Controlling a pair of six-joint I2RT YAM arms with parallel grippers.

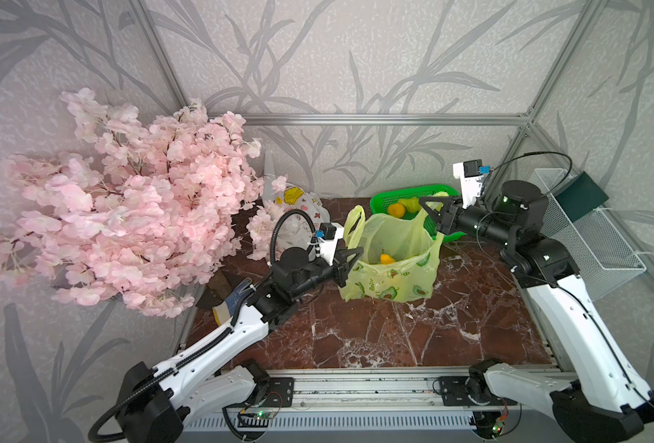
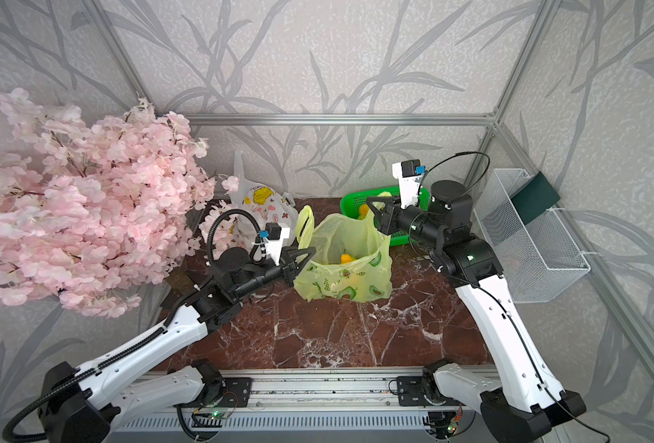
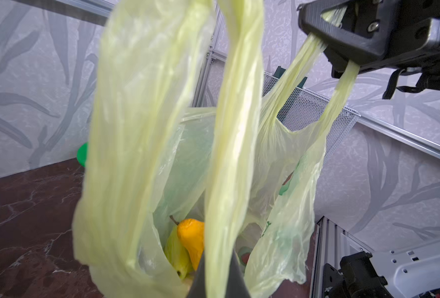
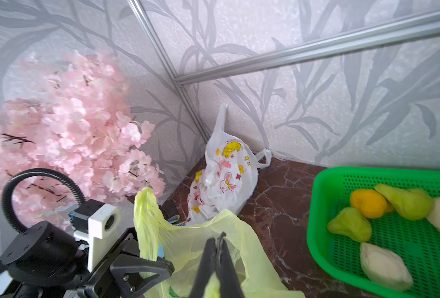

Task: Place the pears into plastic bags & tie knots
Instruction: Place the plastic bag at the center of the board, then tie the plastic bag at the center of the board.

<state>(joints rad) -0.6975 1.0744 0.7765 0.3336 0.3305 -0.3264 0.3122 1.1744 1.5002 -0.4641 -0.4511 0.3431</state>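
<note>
Marble tabletop (image 1: 356, 337), bag (image 1: 394, 284) upright (mouth up)

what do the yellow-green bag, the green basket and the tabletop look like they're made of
yellow-green bag: thin plastic film, translucent, slightly glossy; it crinkles and bunches into strands at the handles.
green basket: rigid moulded plastic, smooth sheen, regular holes in walls and floor.
tabletop: polished dark red marble look with white veins; real stone or a printed surface, cannot tell.
</note>
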